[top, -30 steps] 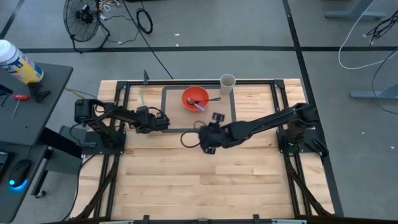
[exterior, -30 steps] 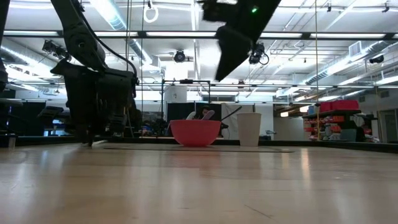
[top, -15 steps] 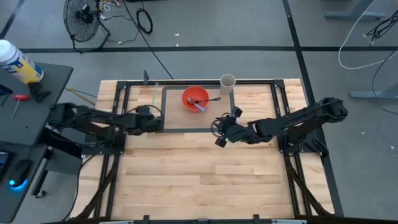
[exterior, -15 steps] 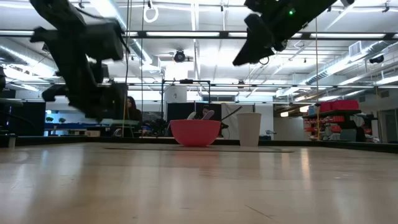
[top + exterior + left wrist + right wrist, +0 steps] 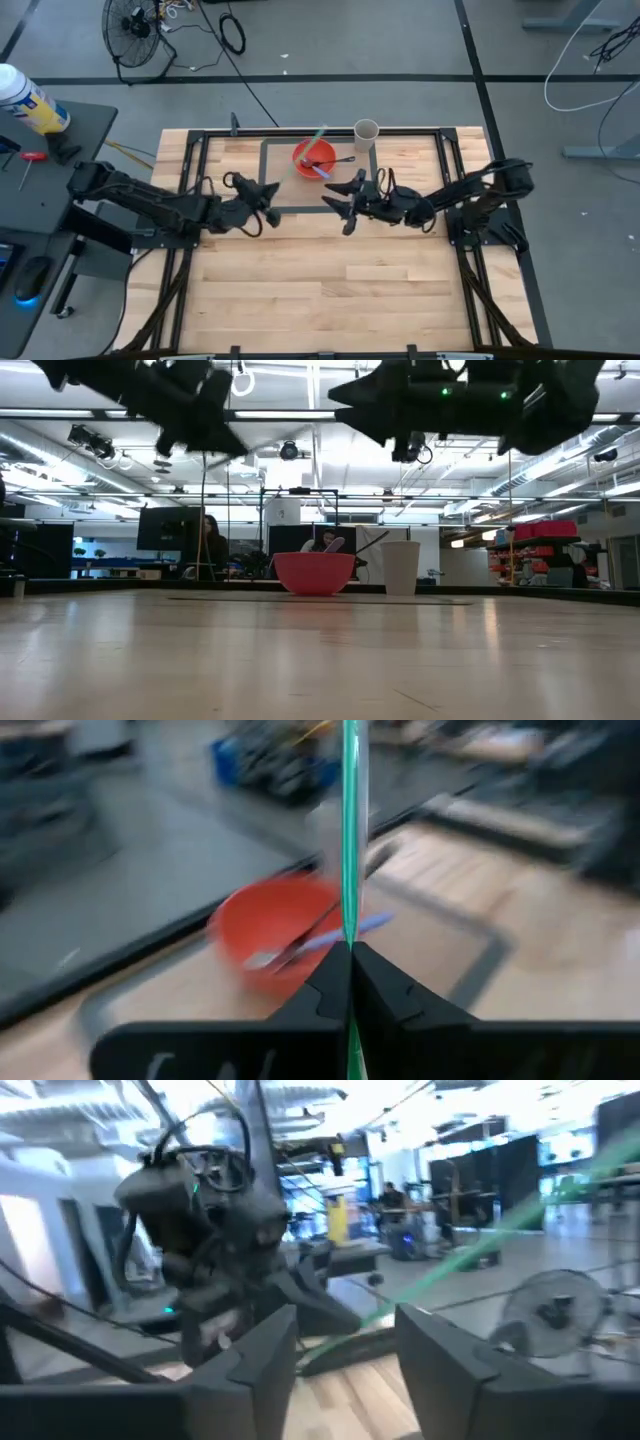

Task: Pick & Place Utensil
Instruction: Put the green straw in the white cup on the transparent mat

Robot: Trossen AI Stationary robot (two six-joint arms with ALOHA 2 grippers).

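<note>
A thin green stick-like utensil (image 5: 312, 146) is in the air, held by my shut left gripper (image 5: 271, 193), and reaches out over the red bowl (image 5: 312, 158). The bowl sits at the table's far middle with a blue and a metal utensil in it, and a white cup (image 5: 366, 133) stands to its right. My right gripper (image 5: 340, 208) hovers open just near of the bowl, facing the left gripper, with nothing between its fingers (image 5: 252, 1352). The green utensil (image 5: 455, 1265) crosses beyond them without touching. My left gripper pinches the green utensil (image 5: 349, 925) between its two fingertips, a short way up from its near end, which shows again behind them. The fingers point roughly level toward the bowl and the utensil runs on along them. It is lifted clear, its far end above the bowl.
A dark taped rectangle (image 5: 378, 180) on the wooden table frames the bowl. Black frame rails (image 5: 195, 160) run along the table's left, right and far sides. Bare wood (image 5: 330, 290) fills the near half of the table.
My left gripper has risen off the table's far left part with the green utensil and tipped from pointing down to about level. The utensil has swung from the left toward the bowl. My right gripper has tipped up from pointing down and now faces left.
</note>
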